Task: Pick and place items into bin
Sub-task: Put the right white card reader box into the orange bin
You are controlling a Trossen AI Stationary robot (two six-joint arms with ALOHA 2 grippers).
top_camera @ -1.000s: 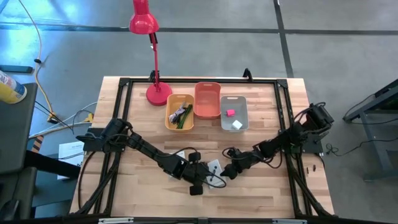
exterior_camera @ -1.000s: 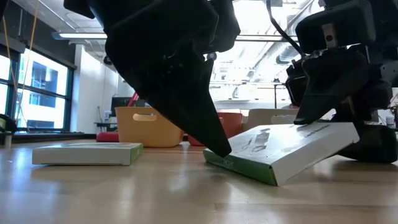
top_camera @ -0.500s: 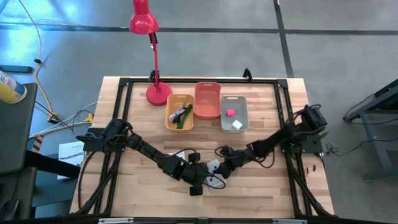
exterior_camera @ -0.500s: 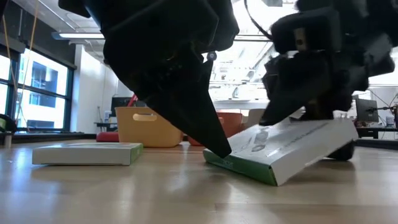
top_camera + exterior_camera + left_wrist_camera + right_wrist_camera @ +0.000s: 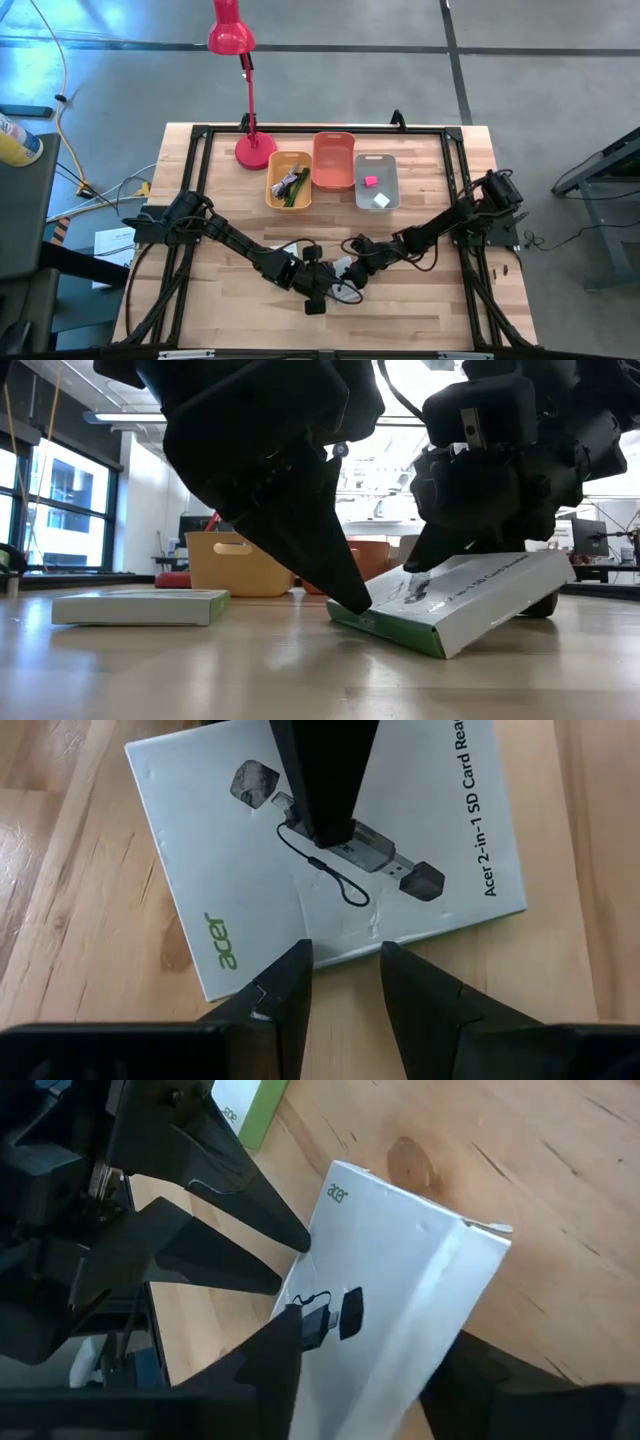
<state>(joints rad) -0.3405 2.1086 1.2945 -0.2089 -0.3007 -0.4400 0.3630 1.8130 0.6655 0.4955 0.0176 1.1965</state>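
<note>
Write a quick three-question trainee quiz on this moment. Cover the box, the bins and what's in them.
1. True or false: the white Acer box lies flat on the table.
2. Which bin holds the pink cube? A: yellow bin. B: orange bin. C: grey bin.
3. How many bins stand in the row beside the red lamp?

Key:
1. False. It is tilted, with one edge on the table and the other raised.
2. C.
3. Three.
</note>
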